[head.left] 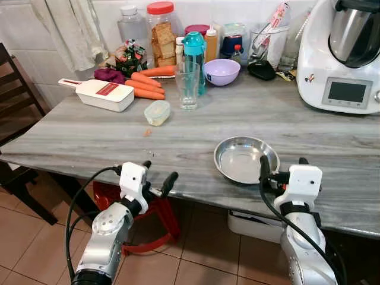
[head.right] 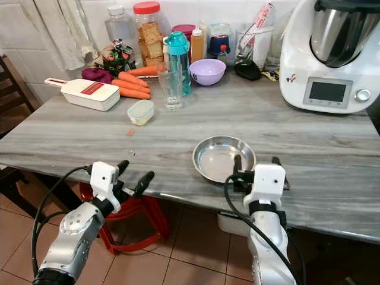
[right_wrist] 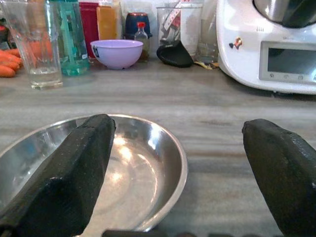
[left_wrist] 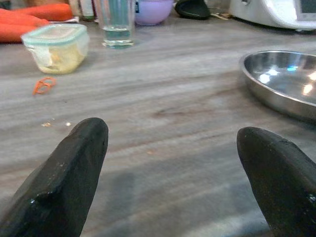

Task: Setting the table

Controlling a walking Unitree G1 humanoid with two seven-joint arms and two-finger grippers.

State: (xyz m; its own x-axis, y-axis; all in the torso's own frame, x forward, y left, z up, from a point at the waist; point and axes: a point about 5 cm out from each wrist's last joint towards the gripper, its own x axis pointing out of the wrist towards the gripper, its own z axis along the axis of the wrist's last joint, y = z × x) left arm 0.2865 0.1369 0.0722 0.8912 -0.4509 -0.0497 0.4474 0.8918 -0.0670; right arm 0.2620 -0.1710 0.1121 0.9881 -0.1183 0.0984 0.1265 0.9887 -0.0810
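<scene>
A grey wood-grain tabletop (head.left: pixel 89 139) runs across the scene, and a shallow steel plate (head.left: pixel 240 155) sits near its front edge, right of centre. The right tool (head.left: pixel 284 167) is at that front edge with its two black fingers spread wide and holding nothing; in the right wrist view one finger (right_wrist: pixel 69 173) lies over the plate's near rim while the other stands off to the side above bare tabletop. The left tool (head.left: pixel 158 176) hangs at the front edge well to the left of the plate, its fingers likewise parted wide and empty, level with the surface in the left wrist view. Farther back stand a clear drinking glass (head.left: pixel 187 86), a teal bottle (head.left: pixel 194 52) just behind it, a lilac bowl (head.left: pixel 221 72), and a small lidded container (head.left: pixel 157 112). Carrots (head.left: pixel 144 83) lie beside a white slicer (head.left: pixel 102 94), with jars along the tiled wall. A white kitchen machine (head.left: pixel 341 56) occupies the back right corner. A red stool (head.left: pixel 151 217) stands on the tiled floor under the table.
</scene>
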